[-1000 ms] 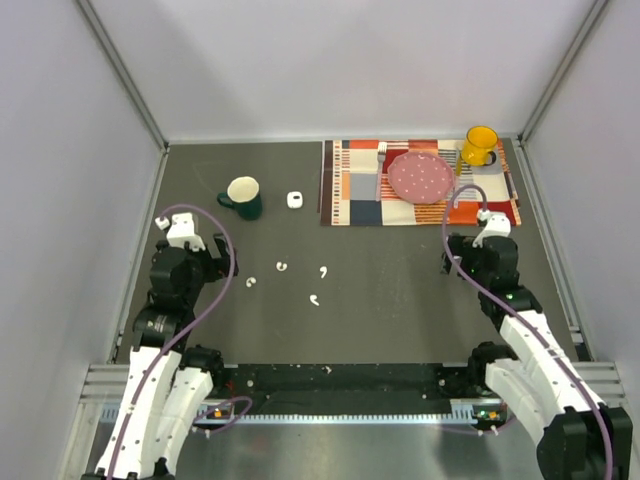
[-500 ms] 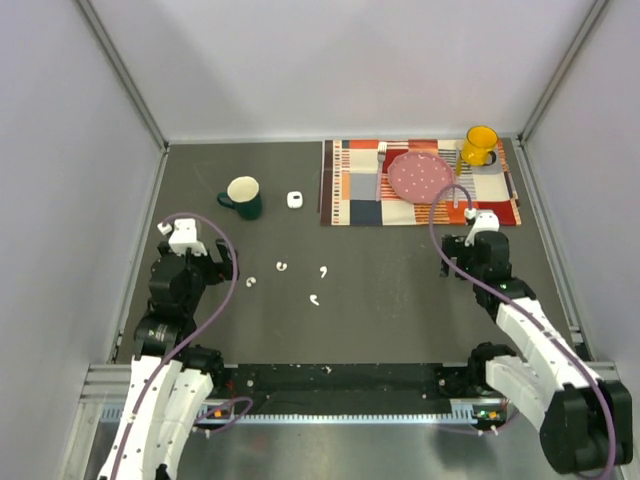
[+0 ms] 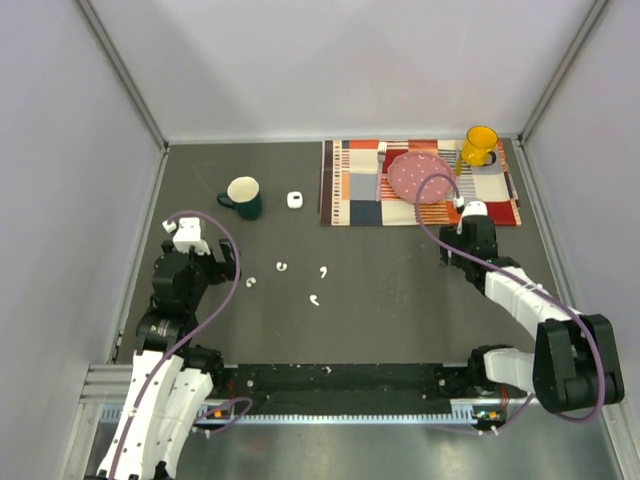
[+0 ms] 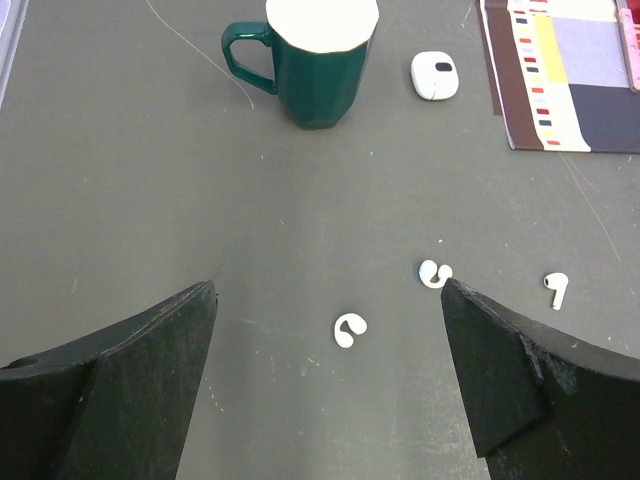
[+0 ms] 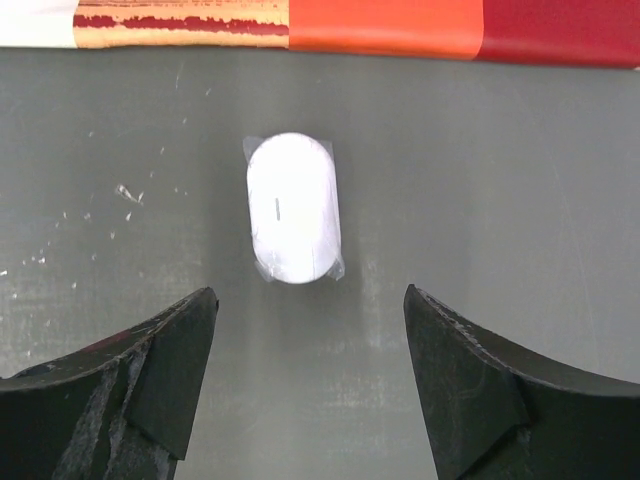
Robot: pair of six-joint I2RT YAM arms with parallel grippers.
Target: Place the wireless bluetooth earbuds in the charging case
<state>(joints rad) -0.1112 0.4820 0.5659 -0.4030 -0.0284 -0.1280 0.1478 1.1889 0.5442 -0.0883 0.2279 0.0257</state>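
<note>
By the mat [image 5: 380, 25], straddling the case [image 5: 292, 208] with right gripper [image 5: 308, 300] spread, probably lining up a grasp. Holding left gripper [image 4: 328, 290] spread short of earbuds [image 4: 349, 329].

Right gripper [image 5: 310, 305] shifts up and left in top view, closer to mat [image 3: 350, 200] lower edge. Right arm [image 3: 520, 295] elbow climbs from lower-right corner. Left gripper [image 4: 328, 295] nudges slightly right.
</note>
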